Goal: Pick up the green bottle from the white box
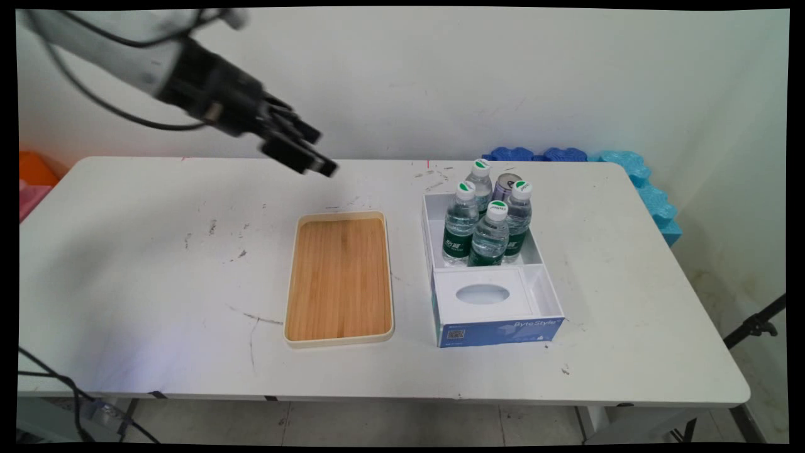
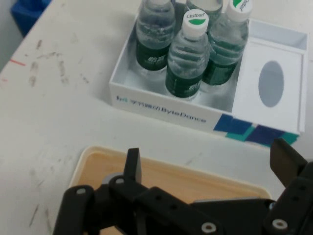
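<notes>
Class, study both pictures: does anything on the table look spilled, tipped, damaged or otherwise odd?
Nothing is spilled or tipped. The four water bottles stand upright in the white box, a can among them. The wooden tray lies flat. Only the table looks worn, with dark scuffs. The gripper hangs open, holding nothing.

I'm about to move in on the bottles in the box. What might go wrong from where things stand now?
1. The four clear plastic water bottles stand packed together with a silver can behind, in the blue-and-white cardboard box; open fingers may knock a neighbour.
2. The black two-finger gripper hangs above the table beyond the shallow wooden tray; a low path could clip its rim.
3. The box wall may hinder a low grasp.
</notes>
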Robot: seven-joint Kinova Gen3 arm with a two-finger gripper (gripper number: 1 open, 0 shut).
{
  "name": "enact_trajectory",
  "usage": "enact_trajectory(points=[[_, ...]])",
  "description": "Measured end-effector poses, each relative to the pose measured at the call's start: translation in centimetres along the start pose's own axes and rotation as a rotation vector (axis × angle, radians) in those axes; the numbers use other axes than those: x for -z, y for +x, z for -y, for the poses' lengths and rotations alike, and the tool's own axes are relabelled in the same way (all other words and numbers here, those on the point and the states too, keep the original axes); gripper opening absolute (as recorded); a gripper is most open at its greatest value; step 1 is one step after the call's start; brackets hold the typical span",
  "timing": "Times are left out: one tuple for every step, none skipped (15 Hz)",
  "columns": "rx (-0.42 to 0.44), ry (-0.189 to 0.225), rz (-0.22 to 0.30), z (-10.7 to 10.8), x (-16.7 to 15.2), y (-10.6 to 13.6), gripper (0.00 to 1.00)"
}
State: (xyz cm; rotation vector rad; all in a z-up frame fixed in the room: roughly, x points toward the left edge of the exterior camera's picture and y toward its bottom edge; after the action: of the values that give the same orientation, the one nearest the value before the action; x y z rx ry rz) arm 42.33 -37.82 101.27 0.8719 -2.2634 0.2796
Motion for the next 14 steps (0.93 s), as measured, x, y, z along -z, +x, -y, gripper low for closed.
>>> enact_trajectory(points=[[0.001, -0.005, 0.004, -0.1, -1.5, 0.6, 1.00], [0.003, -0.013, 0.009, -0.1, -3.3, 1.2, 1.00], [0.002, -0.020, 0.013, -0.2, -5.1, 1.8, 1.00], [0.001, -0.025, 0.015, -0.3, -6.3, 2.2, 1.00], [-0.004, -0.032, 0.019, -0.3, -8.2, 2.7, 1.00], [-0.009, -0.038, 0.020, -0.3, -9.9, 3.1, 1.00], [-0.013, -0.043, 0.022, -0.3, -11.2, 3.4, 1.00], [-0.017, -0.047, 0.022, -0.3, -12.1, 3.6, 1.00], [-0.022, -0.052, 0.023, -0.2, -13.4, 3.8, 1.00], [-0.029, -0.058, 0.024, -0.2, -14.8, 3.9, 1.00], [-0.034, -0.063, 0.023, -0.1, -15.9, 3.9, 1.00], [-0.041, -0.069, 0.021, -0.1, -17.2, 3.9, 1.00], [-0.050, -0.076, 0.020, 0.0, -18.4, 3.9, 1.00], [-0.071, -0.083, 0.016, 0.3, -20.0, 3.7, 1.00]])
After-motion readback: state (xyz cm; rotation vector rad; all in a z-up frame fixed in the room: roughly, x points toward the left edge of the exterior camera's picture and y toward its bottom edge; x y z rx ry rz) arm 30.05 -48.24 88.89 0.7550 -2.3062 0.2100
